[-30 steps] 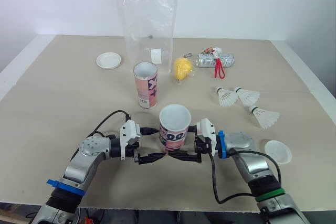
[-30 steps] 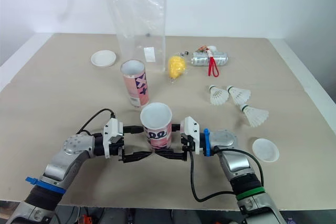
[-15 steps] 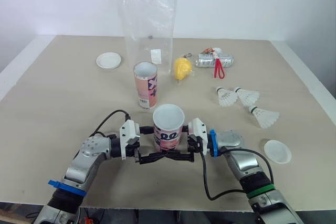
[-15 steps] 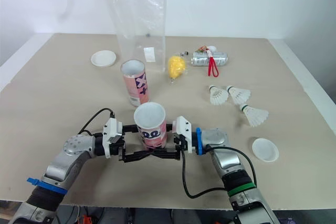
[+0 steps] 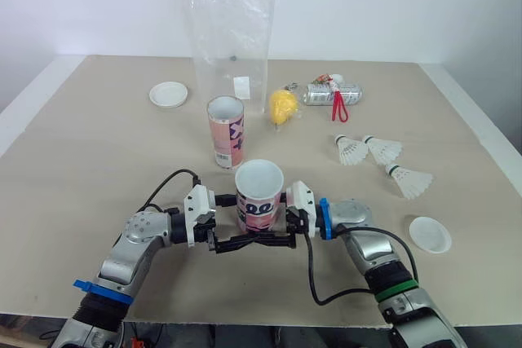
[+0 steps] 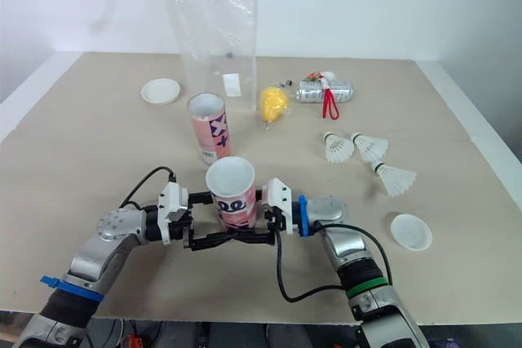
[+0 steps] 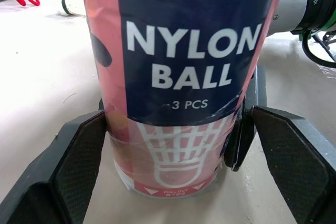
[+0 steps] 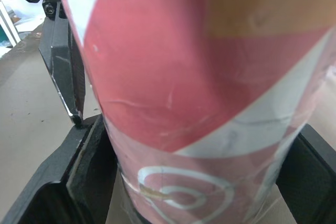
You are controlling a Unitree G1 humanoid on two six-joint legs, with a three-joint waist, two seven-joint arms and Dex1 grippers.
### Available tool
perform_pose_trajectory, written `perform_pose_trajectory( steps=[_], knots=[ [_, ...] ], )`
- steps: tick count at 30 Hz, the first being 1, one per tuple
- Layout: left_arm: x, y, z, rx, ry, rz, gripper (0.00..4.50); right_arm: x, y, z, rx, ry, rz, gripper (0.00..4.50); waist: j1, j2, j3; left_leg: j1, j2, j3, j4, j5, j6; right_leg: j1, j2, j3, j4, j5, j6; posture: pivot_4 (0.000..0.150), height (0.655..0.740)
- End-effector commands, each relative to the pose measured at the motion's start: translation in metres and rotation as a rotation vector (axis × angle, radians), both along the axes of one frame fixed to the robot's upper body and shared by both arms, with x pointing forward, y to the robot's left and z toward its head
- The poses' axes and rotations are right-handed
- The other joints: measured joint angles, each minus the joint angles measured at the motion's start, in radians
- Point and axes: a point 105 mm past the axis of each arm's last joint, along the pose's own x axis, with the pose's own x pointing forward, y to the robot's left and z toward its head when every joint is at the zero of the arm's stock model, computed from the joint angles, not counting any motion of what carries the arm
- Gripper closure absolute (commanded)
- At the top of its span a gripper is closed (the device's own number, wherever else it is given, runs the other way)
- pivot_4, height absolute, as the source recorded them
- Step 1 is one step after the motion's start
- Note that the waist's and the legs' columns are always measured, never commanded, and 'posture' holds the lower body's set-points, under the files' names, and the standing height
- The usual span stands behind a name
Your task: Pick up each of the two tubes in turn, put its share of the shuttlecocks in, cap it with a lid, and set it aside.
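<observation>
the near tube [image 5: 259, 196] stands upright on the table [image 5: 98, 144], close to the front edge, mouth open and empty as far as its white inside shows. both grippers meet at its base. the right gripper [image 5: 273, 219] has it: in the right wrist view its fingers [image 8: 79, 182] press against both sides of the tube wall. the left gripper [image 5: 247, 221] is spread wide around the same base. in its wrist view one finger [image 7: 73, 171] touches the tube, while the other [image 7: 299, 171] stands off, with a right finger wedged between it and the tube. so it reads as a handover or a two-handed steadying, not a lift yet.

the far tube [image 5: 226, 132] stands just behind, also open, in front of a clear bag [image 5: 231, 34].

nothing is packed. three shuttlecocks [image 5: 383, 149] lie close together on the robot's right side. one lid [image 5: 429, 235] lies near the right edge, the other lid [image 5: 169, 94] far back on the left. a yellow lump [image 5: 283, 107] and a silver can [image 5: 334, 93] sit at the back, untouched.

by my reading the task is at its very start: the first tube is gripped but not raised. filling, capping and setting aside are left for both tubes.
</observation>
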Motion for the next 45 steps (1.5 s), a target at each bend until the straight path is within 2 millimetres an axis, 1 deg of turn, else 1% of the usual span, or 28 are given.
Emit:
perform_pose_trajectory(
  steps=[1,5,6,8,12,16,20,22,26,27,30,32,35,38,39,41,43,45],
  knots=[
    [0.000,-0.002,0.001,0.010,-0.018,-0.011,0.00,0.001,0.008,0.010,0.029,-0.037,0.021,0.16,0.000,0.000,0.000,0.000,0.000,0.000,0.000,0.000,0.000,0.000,0.000,0.000,0.000,0.000,0.000,0.150,0.7400],
    [0.003,0.002,0.003,0.014,-0.034,0.000,0.00,0.001,0.006,0.010,0.028,-0.035,0.020,0.16,0.000,0.000,0.000,0.000,0.000,0.000,0.000,0.000,0.000,0.000,0.000,0.000,0.000,0.000,0.000,0.150,0.7400],
    [0.003,0.004,0.004,0.014,-0.039,0.007,0.00,0.001,0.006,0.010,0.028,-0.034,0.020,0.69,0.000,0.000,0.000,0.000,0.000,0.000,0.000,0.000,0.000,0.000,0.000,0.000,0.000,0.000,0.000,0.150,0.7400],
    [0.005,0.009,0.006,0.016,-0.044,0.018,0.00,0.001,0.005,0.010,0.029,-0.035,0.015,1.31,-0.001,0.000,0.000,0.000,0.000,0.000,0.000,0.000,0.000,0.000,0.000,0.000,0.000,0.000,0.000,0.150,0.7400],
    [0.005,0.016,0.005,0.029,-0.055,0.027,0.00,0.002,0.004,0.011,0.029,-0.039,0.007,1.31,-0.001,0.000,0.000,0.000,0.000,0.000,0.000,0.000,0.000,0.000,0.000,0.000,0.000,0.000,0.000,0.150,0.7400],
    [0.006,0.017,0.005,0.033,-0.074,0.031,0.00,0.001,0.001,0.011,0.024,-0.042,0.008,1.31,-0.001,0.000,0.000,0.000,0.000,0.000,0.000,0.000,0.000,0.000,0.000,0.000,0.000,0.001,-0.001,0.150,0.7400],
    [0.008,0.018,0.004,0.035,-0.083,0.042,0.00,0.002,-0.005,0.014,0.022,-0.048,-0.006,1.31,-0.001,0.000,0.000,0.000,0.000,0.000,0.000,0.000,0.000,0.000,0.000,0.000,0.000,0.001,-0.001,0.150,0.7400],
    [0.006,0.016,0.004,0.027,-0.084,0.034,0.00,0.002,-0.011,0.018,0.025,-0.057,-0.030,1.31,0.000,0.000,0.000,-0.001,0.000,0.000,0.000,0.000,0.000,0.000,0.000,0.000,0.000,0.001,-0.001,0.150,0.7400],
    [-0.001,0.007,0.004,0.013,-0.072,-0.007,0.00,0.000,-0.032,0.031,0.065,-0.072,-0.131,1.31,0.002,0.000,0.000,-0.001,0.000,0.000,0.000,0.000,0.000,0.000,0.000,0.000,0.000,0.000,-0.001,0.150,0.7400],
    [-0.002,0.006,0.004,0.013,-0.070,-0.012,0.00,-0.002,-0.035,0.033,0.070,-0.072,-0.145,1.31,0.002,0.000,0.000,-0.002,0.000,-0.001,0.000,0.000,0.000,0.000,0.000,0.000,0.000,0.000,-0.002,0.150,0.7400],
    [-0.004,0.000,0.005,0.004,-0.054,-0.046,0.00,-0.009,-0.070,0.052,0.137,-0.110,-0.338,1.31,0.010,0.000,0.000,-0.003,-0.001,-0.002,0.000,0.000,-0.001,0.000,0.000,-0.001,0.000,0.000,-0.002,0.150,0.7400],
    [-0.006,-0.002,0.005,0.005,-0.050,-0.067,0.00,-0.014,-0.084,0.061,0.158,-0.131,-0.425,1.31,0.017,0.001,0.000,-0.003,-0.001,-0.002,0.000,-0.001,-0.001,-0.001,-0.001,-0.001,0.000,-0.001,-0.002,0.150,0.7400],
    [-0.009,-0.009,0.007,0.010,-0.052,-0.129,0.00,-0.020,-0.113,0.076,0.197,-0.180,-0.614,1.31,0.024,0.001,0.000,-0.003,-0.001,-0.002,0.000,-0.001,-0.001,-0.001,-0.001,-0.001,0.000,-0.003,0.002,0.150,0.7400],
    [-0.008,-0.022,0.017,0.000,-0.064,-0.212,0.00,-0.027,-0.162,0.094,0.249,-0.241,-0.911,1.31,0.030,0.001,0.001,-0.002,-0.001,-0.002,0.000,-0.001,-0.001,0.000,-0.001,-0.001,0.000,-0.003,0.002,0.150,0.7400],
    [-0.008,-0.025,0.019,-0.001,-0.068,-0.230,0.00,-0.029,-0.175,0.096,0.253,-0.256,-0.990,1.31,0.030,0.001,0.001,-0.003,-0.001,-0.002,0.001,-0.001,-0.001,0.000,-0.001,-0.001,0.000,-0.002,0.003,0.150,0.7400],
    [-0.007,-0.029,0.020,0.002,-0.070,-0.254,0.00,-0.034,-0.190,0.097,0.250,-0.265,-1.076,1.31,0.030,0.001,0.001,-0.003,-0.001,-0.001,0.003,0.000,-0.001,0.000,-0.001,-0.001,0.000,-0.002,0.003,0.150,0.7400],
    [-0.008,-0.036,0.023,-0.002,-0.067,-0.292,0.00,-0.042,-0.218,0.096,0.266,-0.272,-1.232,1.31,0.028,0.001,0.000,-0.003,-0.001,0.000,0.003,0.000,-0.001,0.001,-0.001,0.000,0.000,-0.002,0.003,0.150,0.7400],
    [-0.012,-0.044,0.025,-0.011,-0.059,-0.339,0.00,-0.056,-0.255,0.090,0.274,-0.265,-1.422,1.31,0.028,0.002,0.000,-0.003,-0.001,0.000,0.003,0.000,-0.001,0.001,-0.001,0.000,0.000,-0.002,0.003,0.150,0.7400]
  ],
)
